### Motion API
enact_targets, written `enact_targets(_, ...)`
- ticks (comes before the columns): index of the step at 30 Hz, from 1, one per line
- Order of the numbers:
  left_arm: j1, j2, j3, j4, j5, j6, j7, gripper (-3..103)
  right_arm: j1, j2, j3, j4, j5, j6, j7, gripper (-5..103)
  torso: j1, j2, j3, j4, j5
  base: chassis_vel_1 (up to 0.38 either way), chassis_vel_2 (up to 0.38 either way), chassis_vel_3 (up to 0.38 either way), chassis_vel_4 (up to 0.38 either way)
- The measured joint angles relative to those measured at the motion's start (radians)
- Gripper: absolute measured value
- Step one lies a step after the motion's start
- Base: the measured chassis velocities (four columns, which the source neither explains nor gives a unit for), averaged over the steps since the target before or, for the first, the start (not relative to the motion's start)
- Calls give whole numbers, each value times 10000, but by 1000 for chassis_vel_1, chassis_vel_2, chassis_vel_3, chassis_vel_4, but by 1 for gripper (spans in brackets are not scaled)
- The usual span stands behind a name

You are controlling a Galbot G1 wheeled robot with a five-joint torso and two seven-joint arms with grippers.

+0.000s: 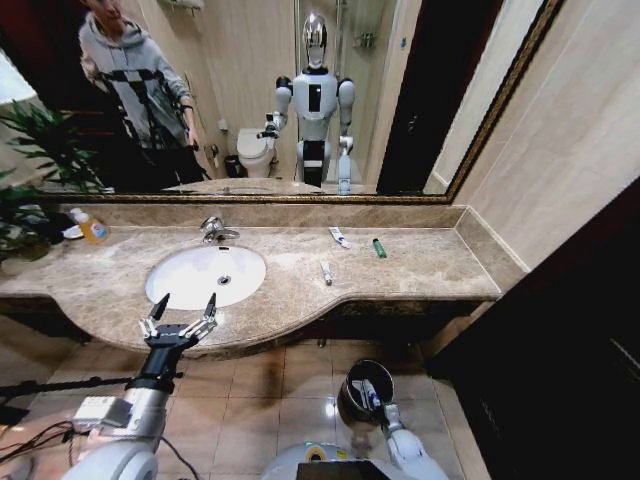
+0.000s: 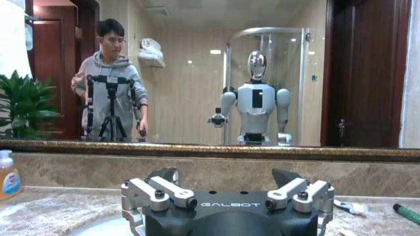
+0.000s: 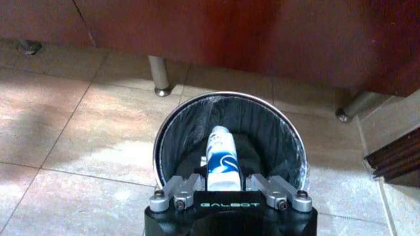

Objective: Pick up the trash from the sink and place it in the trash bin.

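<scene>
A white-and-blue tube (image 3: 220,160) is gripped by the right gripper (image 3: 222,189), marked GALBOT, over the trash bin (image 3: 282,135); the left gripper (image 1: 178,312), fingers spread, is held at the sink's (image 1: 180,262) six o'clock.

the word "galbot" stands in pale letters on the dark body of the left gripper (image 2: 229,189). the same word stands on the right gripper (image 3: 227,183) body
</scene>
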State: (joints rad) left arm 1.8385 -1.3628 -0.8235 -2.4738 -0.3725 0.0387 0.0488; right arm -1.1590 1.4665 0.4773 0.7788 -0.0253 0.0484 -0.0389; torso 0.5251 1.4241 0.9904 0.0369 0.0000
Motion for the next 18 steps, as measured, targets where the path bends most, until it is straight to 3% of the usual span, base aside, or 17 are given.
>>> enact_targets(3, 0, 0, 1, 0, 0, 0, 0, 100, 273, 8, 17, -442, -76, 97, -13, 24, 0, 0, 0, -1, 0, 0, 0, 0, 0)
enact_targets(6, 0, 0, 0, 0, 0, 0, 0, 100, 468, 27, 27, -715, -90, 110, 10, 37, 0, 0, 0, 0, 0, 0, 0, 0, 0)
enact_targets(7, 0, 0, 0, 0, 0, 0, 0, 100, 468, 27, 27, -715, -90, 110, 10, 37, 0, 0, 0, 0, 0, 0, 0, 0, 0)
enact_targets(10, 0, 1, 0, 0, 0, 0, 0, 100, 502, 26, 25, -696, -90, 95, 19, 53, 0, 0, 0, -1, 0, 0, 0, 0, 0)
enact_targets(12, 0, 0, 0, 0, 0, 0, 0, 100, 491, 26, 24, -660, -90, 88, 22, 53, 0, 0, 0, -1, 0, 0, 0, 0, 0)
enact_targets(14, 0, 0, 0, 0, 0, 0, 0, 100, 443, 21, 24, -566, -90, 80, 26, 64, 0, 0, 0, 0, 0, 0, 0, 0, 0)
enact_targets(15, 0, 0, 0, 0, 0, 0, 0, 100, 443, 21, 24, -566, -90, 80, 26, 64, 0, 0, 0, 0, 0, 0, 0, 0, 0)
enact_targets(18, 0, 0, 0, 0, 0, 0, 0, 100, -23, -52, 53, 167, -43, 0, -17, 80, 0, 0, 0, 0, 0, 0, 0, 0, 0)
